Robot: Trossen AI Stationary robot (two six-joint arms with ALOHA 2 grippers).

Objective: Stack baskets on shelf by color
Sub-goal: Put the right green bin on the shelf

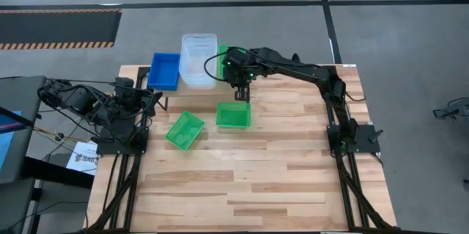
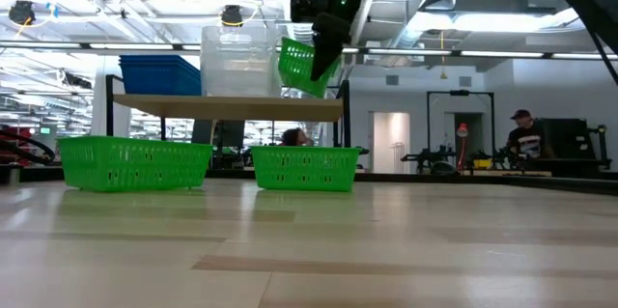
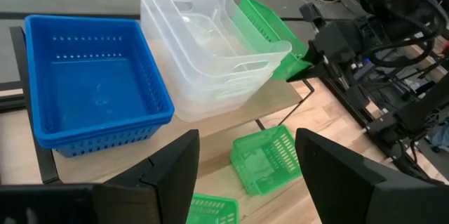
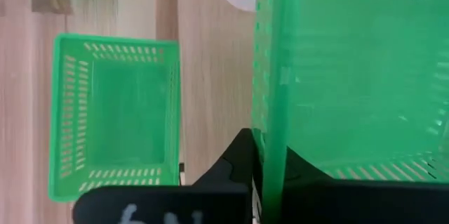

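The shelf (image 2: 227, 103) stands at the table's far side and carries a stack of blue baskets (image 1: 165, 70) and a stack of clear baskets (image 1: 198, 59). My right gripper (image 1: 241, 91) is shut on a green basket (image 2: 303, 65) that is tilted over the shelf's right end, beside the clear stack (image 3: 203, 41). Two more green baskets (image 1: 185, 130) (image 1: 234, 114) rest on their bottoms on the table in front of the shelf. My left gripper (image 3: 245, 175) is open and empty, left of the shelf and facing it. My right gripper pinches one wall of the green basket at its rim (image 4: 273, 133), one finger inside the basket and one outside. The fingers come from above, pointing down. The basket hangs tilted beside the clear stack (image 3: 270, 31); whether its low edge touches the shelf I cannot tell.
The blue stack (image 3: 91, 83) takes the shelf's left end. The right-hand green basket (image 4: 112, 115) lies just below and in front of my right gripper. The table's near half is bare wood (image 1: 242, 183). People and equipment show in the room beyond (image 2: 521, 139).
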